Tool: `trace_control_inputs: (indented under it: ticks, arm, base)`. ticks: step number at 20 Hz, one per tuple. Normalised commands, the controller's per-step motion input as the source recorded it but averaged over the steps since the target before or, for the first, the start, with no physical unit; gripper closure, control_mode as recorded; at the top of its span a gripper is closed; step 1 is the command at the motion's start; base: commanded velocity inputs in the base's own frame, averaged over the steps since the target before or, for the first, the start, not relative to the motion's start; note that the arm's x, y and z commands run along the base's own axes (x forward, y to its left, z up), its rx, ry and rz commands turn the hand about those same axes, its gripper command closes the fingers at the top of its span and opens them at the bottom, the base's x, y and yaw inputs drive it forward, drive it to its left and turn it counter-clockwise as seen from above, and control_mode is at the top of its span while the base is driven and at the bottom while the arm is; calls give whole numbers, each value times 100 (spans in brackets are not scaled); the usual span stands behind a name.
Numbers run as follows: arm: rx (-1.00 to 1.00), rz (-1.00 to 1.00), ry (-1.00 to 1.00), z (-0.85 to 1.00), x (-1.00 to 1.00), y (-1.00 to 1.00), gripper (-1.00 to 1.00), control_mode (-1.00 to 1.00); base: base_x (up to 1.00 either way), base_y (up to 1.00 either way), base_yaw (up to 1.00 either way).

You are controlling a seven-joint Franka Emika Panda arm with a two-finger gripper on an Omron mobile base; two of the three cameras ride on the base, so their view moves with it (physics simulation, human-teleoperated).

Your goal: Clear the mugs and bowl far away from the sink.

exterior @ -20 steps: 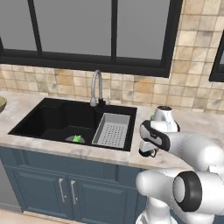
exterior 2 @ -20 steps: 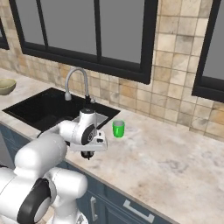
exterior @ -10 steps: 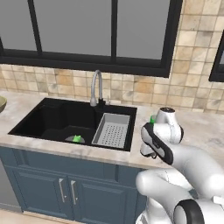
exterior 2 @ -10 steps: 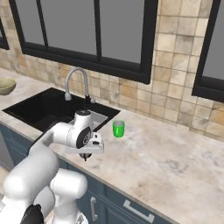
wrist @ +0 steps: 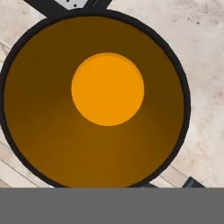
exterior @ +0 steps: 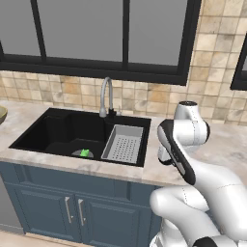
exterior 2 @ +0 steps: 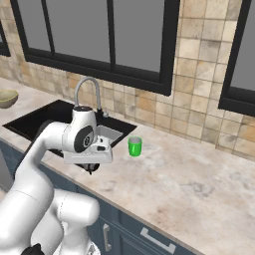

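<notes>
In the left base view, the arm folds over the counter [exterior: 226,144] just right of the sink [exterior: 77,135], and the hand points down at the counter's front edge beside the grey drainer tray [exterior: 124,144]; the gripper itself is hidden behind the wrist here. A small green object [exterior: 86,153] lies on the basin floor; its identity cannot be confirmed. The bowl [exterior: 2,115] sits at the far left edge, well apart from the arm. In the right base view, the gripper [exterior 2: 90,168] hangs low at the counter's front edge, with something dark at its tip. The green mug [exterior 2: 134,146] stands upright on the counter just beyond the hand, near the sink's right corner, and the bowl rests on the far side of the basin. In the hand view, the black mug [wrist: 94,98] with the orange inside lies directly under the camera, its opening facing up; the jaws are closed almost fully, apparently pinching its thin wall at the lower rim, although the contact point is not visible. Risk: a rim pinch is narrow, so a fast swing can let the mug pivot or slip. Risk: the green mug stands close, so a low sideways carry can topple it or push it into the basin. Lift clear before travelling.
</notes>
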Motion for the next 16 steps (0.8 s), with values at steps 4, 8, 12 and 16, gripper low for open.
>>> trace_control_inputs:
  ticks: [4,8,12,16]
  arm:
    - [0,-1,13,100,-43,0,100,-100]
    - [-3,-7,0,100,-52,1,100,-100]
    - [-7,-19,-13,65,-65,0,100,-100]
    - [-3,-30,-22,56,-73,0,100,-100]
  base:
    - [0,0,0]
    - [0,0,0]
    - [0,0,0]
    - [0,0,0]
